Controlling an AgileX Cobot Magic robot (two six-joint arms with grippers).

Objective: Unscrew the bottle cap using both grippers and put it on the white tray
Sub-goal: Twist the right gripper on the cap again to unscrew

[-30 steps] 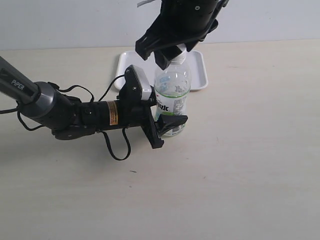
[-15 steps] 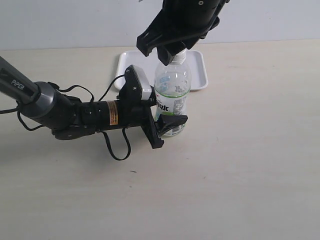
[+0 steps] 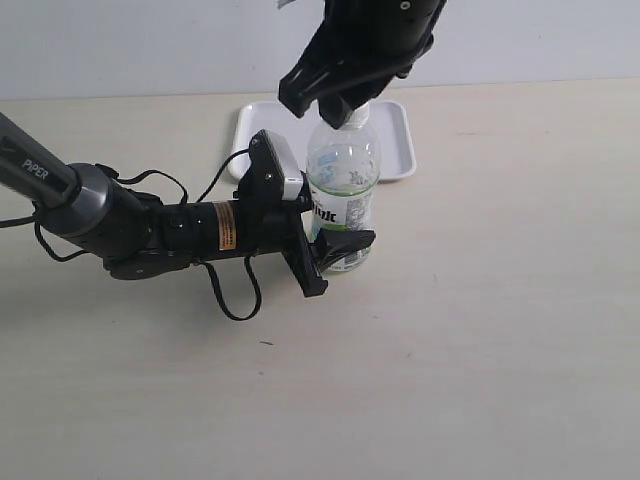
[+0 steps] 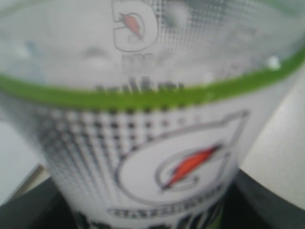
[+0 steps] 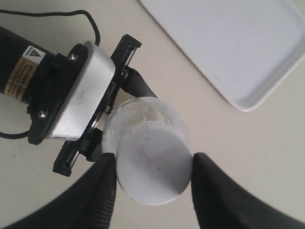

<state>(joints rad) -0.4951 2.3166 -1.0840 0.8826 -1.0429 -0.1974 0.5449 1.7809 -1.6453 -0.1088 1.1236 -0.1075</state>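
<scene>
The clear bottle [image 3: 345,185] stands upright on the table just in front of the white tray [image 3: 395,150]. My left gripper [image 3: 335,238] reaches in from the left and is shut on the bottle's lower, labelled part; in the left wrist view the label [image 4: 157,143] fills the picture, with dark fingers [image 4: 271,200] at its sides. My right gripper [image 3: 335,108] hangs over the bottle's top and hides most of the neck. From the right wrist, the round white bottle cap [image 5: 152,167] sits between my right gripper's [image 5: 153,164] two ribbed fingers, and both pads touch its sides.
The white tray [image 5: 228,47] lies flat behind the bottle with nothing on it. The left arm's grey camera block [image 5: 78,93] and its black cable [image 3: 230,300] lie close beside the bottle. Bare beige tabletop [image 3: 480,330] spreads to the front and right.
My right gripper's fingers have drawn in around the cap and now touch it. The left gripper and the bottle have stayed where they were.
</scene>
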